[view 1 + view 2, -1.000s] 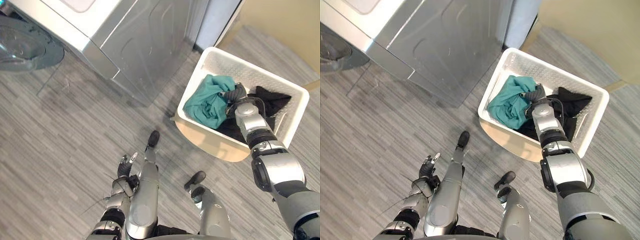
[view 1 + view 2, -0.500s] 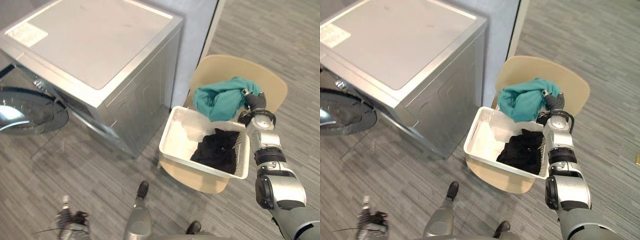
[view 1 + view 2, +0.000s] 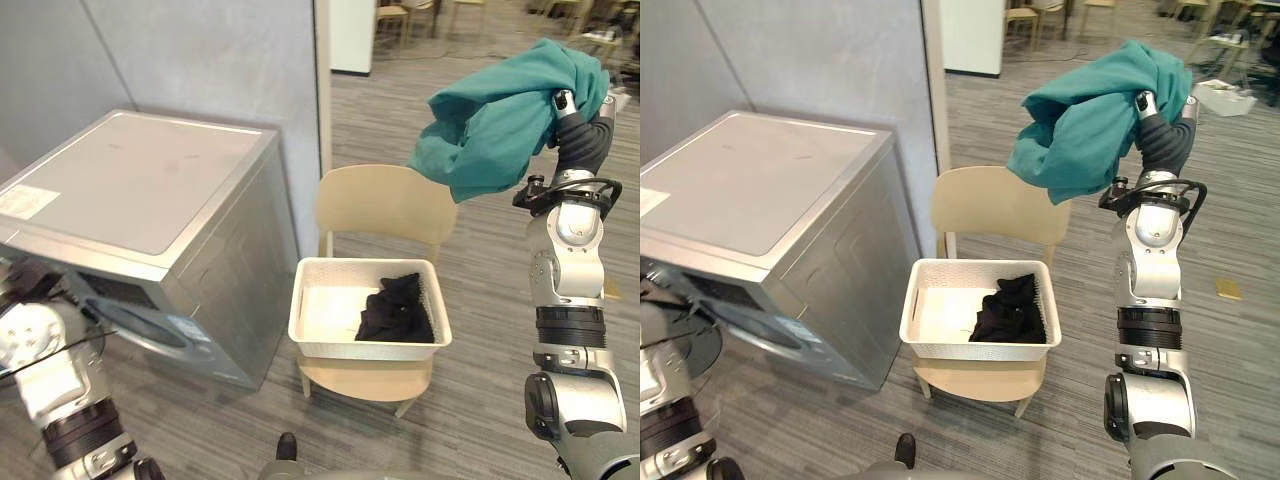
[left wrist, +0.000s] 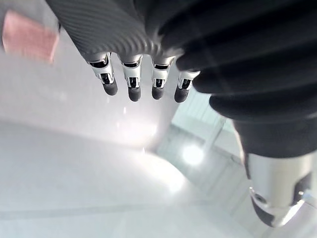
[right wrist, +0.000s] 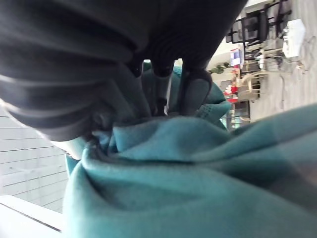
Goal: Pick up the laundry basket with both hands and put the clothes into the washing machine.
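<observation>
- left hand (image 4: 132, 84): fingers straight, side by side, nothing in them; its wrist view shows them over a pale surface.
- washing machine (image 3: 150, 200): silver, against the grey wall, just left of the chair.
- laundry basket (image 3: 318, 345): white, sits on the seat of a beige chair (image 3: 385, 205).
- black garment (image 3: 395, 312): bunched in the basket's right half.
- teal garment (image 3: 500, 110): out of the basket, hanging high above the chair's right side.
- right hand (image 3: 583, 130): raised, fingers clenched into the teal garment, well above the basket.

A white basket (image 3: 322, 312) sits on the beige chair (image 3: 382, 205).
</observation>
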Available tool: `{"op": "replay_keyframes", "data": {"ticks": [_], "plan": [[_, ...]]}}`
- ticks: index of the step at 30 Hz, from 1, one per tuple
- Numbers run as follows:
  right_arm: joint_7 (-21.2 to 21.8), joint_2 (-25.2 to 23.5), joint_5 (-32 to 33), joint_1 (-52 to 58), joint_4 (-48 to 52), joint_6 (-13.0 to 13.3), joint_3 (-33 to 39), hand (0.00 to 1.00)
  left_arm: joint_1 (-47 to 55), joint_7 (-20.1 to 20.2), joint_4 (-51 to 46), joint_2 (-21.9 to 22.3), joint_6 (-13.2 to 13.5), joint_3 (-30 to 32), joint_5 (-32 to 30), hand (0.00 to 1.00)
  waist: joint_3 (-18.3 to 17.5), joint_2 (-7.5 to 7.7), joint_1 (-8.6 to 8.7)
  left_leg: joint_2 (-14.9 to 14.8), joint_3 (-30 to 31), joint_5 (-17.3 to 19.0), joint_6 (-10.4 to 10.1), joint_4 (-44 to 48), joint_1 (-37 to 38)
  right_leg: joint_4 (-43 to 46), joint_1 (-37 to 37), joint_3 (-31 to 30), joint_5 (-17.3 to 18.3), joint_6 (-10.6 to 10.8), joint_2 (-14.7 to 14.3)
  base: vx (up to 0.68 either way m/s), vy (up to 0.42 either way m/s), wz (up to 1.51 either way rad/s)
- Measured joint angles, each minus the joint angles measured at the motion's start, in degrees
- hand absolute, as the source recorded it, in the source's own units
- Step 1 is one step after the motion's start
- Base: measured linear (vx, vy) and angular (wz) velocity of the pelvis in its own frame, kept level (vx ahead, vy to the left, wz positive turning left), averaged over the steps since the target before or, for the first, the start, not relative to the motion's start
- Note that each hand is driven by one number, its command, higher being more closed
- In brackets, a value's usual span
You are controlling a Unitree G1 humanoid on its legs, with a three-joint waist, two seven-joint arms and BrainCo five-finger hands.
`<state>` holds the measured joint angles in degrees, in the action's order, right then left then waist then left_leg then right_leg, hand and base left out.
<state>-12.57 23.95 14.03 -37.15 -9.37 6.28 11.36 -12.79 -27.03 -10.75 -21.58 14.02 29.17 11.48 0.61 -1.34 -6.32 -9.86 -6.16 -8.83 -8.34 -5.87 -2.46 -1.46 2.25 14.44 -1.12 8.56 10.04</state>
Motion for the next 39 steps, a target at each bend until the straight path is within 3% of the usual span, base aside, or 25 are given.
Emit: {"op": "replay_keyframes", "data": {"ticks": [3,6,8,14,26,39], "plan": [[0.28,-1.21,0.16,-1.78,2.54,0.45,-2.47,1.0,-2.76,6.8,0.28,0.09,-0.17,-14.67,-0.85,0.0,-0.11,-0.19,2.51,-0.13,-3.27,-0.22,0.3,-0.01,0.5,-0.02,-1.58,-3.56,-1.59,0.16,0.03,-0.05,0.015,-0.52],[0.39,-1.6,1.3,-1.79,3.18,0.75,-3.77,1.0,-6.43,9.99,3.58,1.14,-0.69,-21.27,-0.75,0.0,-0.11,-0.19,3.87,-0.15,-5.22,-0.23,0.31,-0.01,1.15,-0.11,-2.38,-5.61,-2.38,0.23,0.06,-0.01,0.004,-0.43],[0.43,-3.07,2.76,-1.78,3.4,0.87,-5.12,1.0,-10.35,13.24,8.07,2.55,-1.57,-28.54,1.53,0.0,-0.16,-0.36,5.75,-0.15,-6.23,-0.23,0.31,-0.04,1.66,-0.23,-2.71,-6.91,-2.84,0.26,0.05,-0.01,0.0,-0.29],[2.0,-3.29,6.84,-1.1,4.94,0.99,-9.09,1.0,-18.95,17.78,20.61,6.17,-5.07,-42.27,2.09,0.0,-0.45,-0.89,8.98,-0.5,-8.17,-0.17,0.29,-0.08,1.91,-0.72,-3.91,-9.26,-3.57,0.18,-0.29,-0.03,-0.002,-0.2],[7.68,-3.18,10.64,7.39,8.6,0.94,-13.24,1.0,-24.85,18.31,26.02,8.19,-6.61,-47.82,3.93,0.0,-0.58,-0.65,9.85,-1.79,-9.66,0.04,-0.01,-0.08,2.27,-0.9,-4.77,-11.15,-4.22,-0.43,-1.7,-0.01,-0.014,-0.09],[10.16,-3.72,10.76,11.16,10.11,-0.54,-16.19,1.0,-30.24,18.33,29.35,11.46,-7.51,-52.99,5.69,0.0,-1.0,1.3,10.53,-1.97,-9.65,0.1,-0.09,-0.09,2.17,-1.77,-4.52,-11.1,-4.57,-0.45,-1.89,0.0,0.0,0.0]]}}
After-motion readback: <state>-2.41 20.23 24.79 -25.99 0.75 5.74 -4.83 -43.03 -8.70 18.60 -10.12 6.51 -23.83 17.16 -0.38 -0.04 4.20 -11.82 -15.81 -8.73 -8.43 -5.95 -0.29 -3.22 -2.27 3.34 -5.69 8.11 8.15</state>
